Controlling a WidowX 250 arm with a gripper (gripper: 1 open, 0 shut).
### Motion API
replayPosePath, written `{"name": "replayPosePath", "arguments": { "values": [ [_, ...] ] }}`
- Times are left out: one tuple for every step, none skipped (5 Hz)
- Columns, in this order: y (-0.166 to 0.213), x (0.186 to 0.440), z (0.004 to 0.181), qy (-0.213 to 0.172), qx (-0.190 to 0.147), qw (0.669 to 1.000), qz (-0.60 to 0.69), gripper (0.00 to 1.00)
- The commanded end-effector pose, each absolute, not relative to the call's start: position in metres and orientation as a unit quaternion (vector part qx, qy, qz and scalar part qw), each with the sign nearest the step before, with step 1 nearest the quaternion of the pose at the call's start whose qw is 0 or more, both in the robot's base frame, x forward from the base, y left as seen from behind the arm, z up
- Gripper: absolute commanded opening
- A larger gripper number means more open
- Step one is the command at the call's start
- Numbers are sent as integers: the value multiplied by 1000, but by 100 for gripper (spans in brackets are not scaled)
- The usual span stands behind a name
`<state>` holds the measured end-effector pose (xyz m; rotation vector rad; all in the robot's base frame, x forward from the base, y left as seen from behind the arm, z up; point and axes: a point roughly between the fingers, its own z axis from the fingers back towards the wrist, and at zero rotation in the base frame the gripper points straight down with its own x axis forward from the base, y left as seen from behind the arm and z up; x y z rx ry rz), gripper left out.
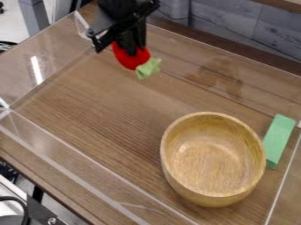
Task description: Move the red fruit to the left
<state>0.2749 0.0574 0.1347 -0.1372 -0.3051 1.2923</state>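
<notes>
The red fruit (129,57) is a small red oval with a light green leafy piece (147,69) hanging at its lower right. It is held just above the wooden table, toward the back left. My black gripper (127,46) comes down from the top of the view and is shut on the red fruit, its fingers gripping the fruit's upper part. The fruit's top is hidden by the fingers.
A wooden bowl (213,160) sits at the front right. A flat light-green rectangular block (279,140) lies beside it near the right wall. Clear plastic walls (47,66) border the table (94,114) on all sides.
</notes>
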Motion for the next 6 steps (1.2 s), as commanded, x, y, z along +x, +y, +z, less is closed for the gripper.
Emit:
{"name": "replayPosePath", "arguments": {
  "values": [
    [54,283,138,-156,-63,764,623,0],
    [64,289,136,-160,-56,726,666,0],
    [70,294,134,-164,-50,690,704,0],
    [73,298,132,-168,-47,663,729,0],
    [78,302,129,-170,-44,647,742,0],
    [82,305,125,-172,-42,635,752,0]
  ]
}}
